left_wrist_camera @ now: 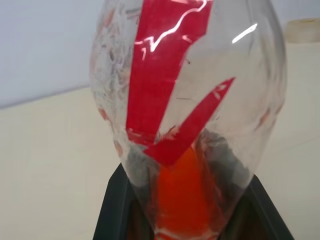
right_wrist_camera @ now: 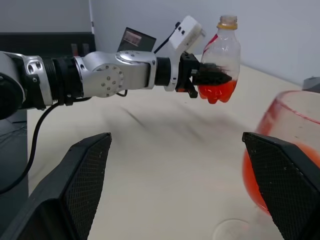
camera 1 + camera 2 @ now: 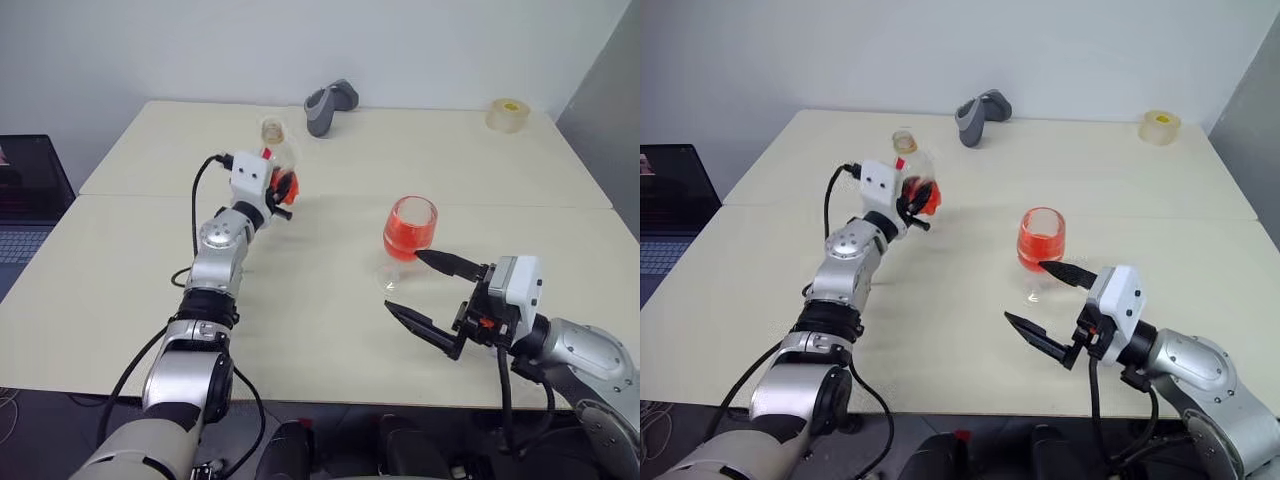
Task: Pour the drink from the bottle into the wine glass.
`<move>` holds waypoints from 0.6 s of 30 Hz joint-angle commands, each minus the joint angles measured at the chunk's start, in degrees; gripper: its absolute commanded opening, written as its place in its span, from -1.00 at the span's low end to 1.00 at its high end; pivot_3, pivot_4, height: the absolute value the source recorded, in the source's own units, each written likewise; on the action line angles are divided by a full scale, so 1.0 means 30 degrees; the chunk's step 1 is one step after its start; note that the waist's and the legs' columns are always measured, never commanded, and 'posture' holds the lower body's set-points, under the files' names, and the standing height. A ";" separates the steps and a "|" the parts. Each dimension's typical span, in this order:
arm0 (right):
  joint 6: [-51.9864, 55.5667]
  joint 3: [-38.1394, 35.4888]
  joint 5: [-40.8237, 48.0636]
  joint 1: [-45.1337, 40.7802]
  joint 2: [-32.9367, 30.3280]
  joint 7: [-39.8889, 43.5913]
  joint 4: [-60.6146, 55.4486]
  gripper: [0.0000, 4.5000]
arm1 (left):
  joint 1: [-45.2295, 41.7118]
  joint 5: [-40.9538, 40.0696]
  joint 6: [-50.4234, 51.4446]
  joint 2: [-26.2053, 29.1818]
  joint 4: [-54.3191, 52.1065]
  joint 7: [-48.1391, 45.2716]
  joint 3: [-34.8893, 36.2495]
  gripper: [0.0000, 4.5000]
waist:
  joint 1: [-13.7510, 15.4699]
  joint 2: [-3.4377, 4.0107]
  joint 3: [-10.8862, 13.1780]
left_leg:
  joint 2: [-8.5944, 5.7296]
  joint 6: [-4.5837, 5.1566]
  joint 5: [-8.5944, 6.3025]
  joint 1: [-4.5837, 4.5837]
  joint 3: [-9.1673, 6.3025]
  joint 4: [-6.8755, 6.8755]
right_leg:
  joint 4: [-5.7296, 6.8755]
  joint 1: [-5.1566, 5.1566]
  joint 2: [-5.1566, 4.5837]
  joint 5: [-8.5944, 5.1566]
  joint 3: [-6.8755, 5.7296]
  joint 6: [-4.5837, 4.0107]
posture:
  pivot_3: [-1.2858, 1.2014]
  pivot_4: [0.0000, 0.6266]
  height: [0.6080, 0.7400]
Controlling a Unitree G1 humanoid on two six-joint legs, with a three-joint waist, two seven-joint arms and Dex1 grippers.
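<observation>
My left gripper is shut on the lower body of the bottle, a small clear plastic one with a yellow top, held upright over the left middle of the table. A little red drink lies in the bottle's bottom, and the left wrist view has its red label close up. The wine glass stands right of centre, its bowl largely full of red drink. My right gripper is open, level, with the glass's bowl by the tip of one finger and not between the two.
A grey curved object lies at the table's far edge and a roll of yellowish tape at the far right corner. A laptop sits off the table to the left. A seam crosses the tabletop.
</observation>
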 commanded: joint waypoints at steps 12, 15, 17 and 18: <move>-0.0452 0.1506 -0.0277 -0.2774 0.0285 0.1620 0.2269 1.00 | -0.0100 -0.0057 -0.1678 0.0721 0.4457 0.3306 0.1743 -0.59 | 0.0006 -0.0042 -0.0033 | 0.0002 0.0005 -0.0003 0.0009 -0.0005 0.0004 | 0.0004 0.0001 -0.0004 0.0000 -0.0018 -0.0001 | 0.03 -0.52 1.00; -0.0456 0.1571 -0.0287 -0.2936 0.0304 0.1746 0.2345 1.00 | 0.0232 -0.0359 -0.1942 0.0579 0.4371 0.3328 0.2056 -0.59 | -0.0007 -0.0044 -0.0034 | 0.0003 0.0005 -0.0003 0.0009 -0.0001 0.0003 | 0.0004 0.0001 -0.0005 0.0001 -0.0014 -0.0001 | 0.03 -0.52 1.00; -0.0431 0.1615 -0.0288 -0.2969 0.0298 0.1793 0.2316 1.00 | 0.0545 -0.0603 -0.2093 0.0514 0.4110 0.3045 0.2173 -0.28 | -0.0020 -0.0042 -0.0038 | 0.0007 0.0005 -0.0003 0.0013 -0.0001 -0.0003 | 0.0005 0.0001 -0.0004 0.0001 -0.0014 -0.0001 | 0.03 -0.52 1.00; -0.0420 0.1615 -0.0287 -0.2961 0.0298 0.1810 0.2298 1.00 | 0.0651 -0.0643 -0.2145 0.0502 0.3991 0.2972 0.2183 -0.15 | -0.0021 -0.0040 -0.0040 | 0.0008 0.0004 -0.0003 0.0016 -0.0003 -0.0009 | 0.0005 0.0001 -0.0004 0.0001 -0.0013 -0.0001 | 0.03 -0.52 1.00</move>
